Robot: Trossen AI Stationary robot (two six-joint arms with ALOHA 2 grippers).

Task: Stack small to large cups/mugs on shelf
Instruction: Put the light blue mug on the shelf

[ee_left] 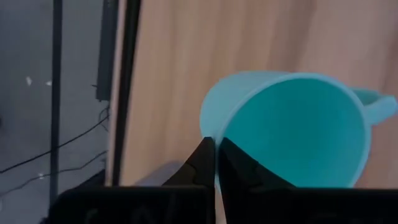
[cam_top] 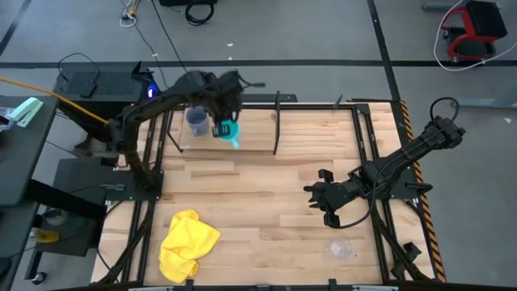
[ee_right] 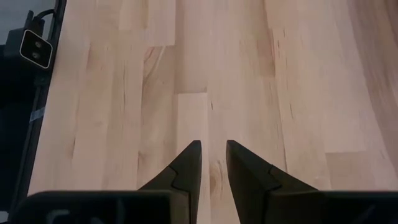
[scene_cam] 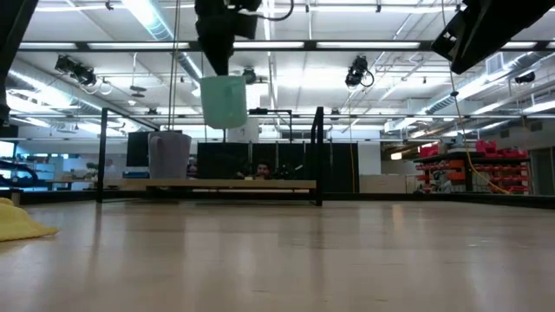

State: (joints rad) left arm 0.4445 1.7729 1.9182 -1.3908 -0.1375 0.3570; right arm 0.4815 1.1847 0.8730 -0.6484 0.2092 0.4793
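low at the left edge of the level view, the yellow cloth (scene_cam: 22,224) lies nearest on the bench (scene_cam: 286,260), well clear of the work. beyond it, at the far side, the shelf (scene_cam: 217,184) runs left to right on thin black posts, with the grey-blue mug (scene_cam: 169,154) standing upright on its left part. the cyan mug (scene_cam: 224,100) hangs in the air above the shelf, just right of the grey-blue mug and well higher than its rim, so the coming move looks like a short shift left and then straight down into it. the left claw (ee_left: 215,163) is pinched together on the cyan mug's rim, one finger inside the wall and one outside; the handle points away from the claw. the right claw (cam_top: 321,196) waits over bare bench on the right, fingers apart, holding nothing. the clear cup (cam_top: 340,247) sits on the bench near the right front corner, closest to the right arm.
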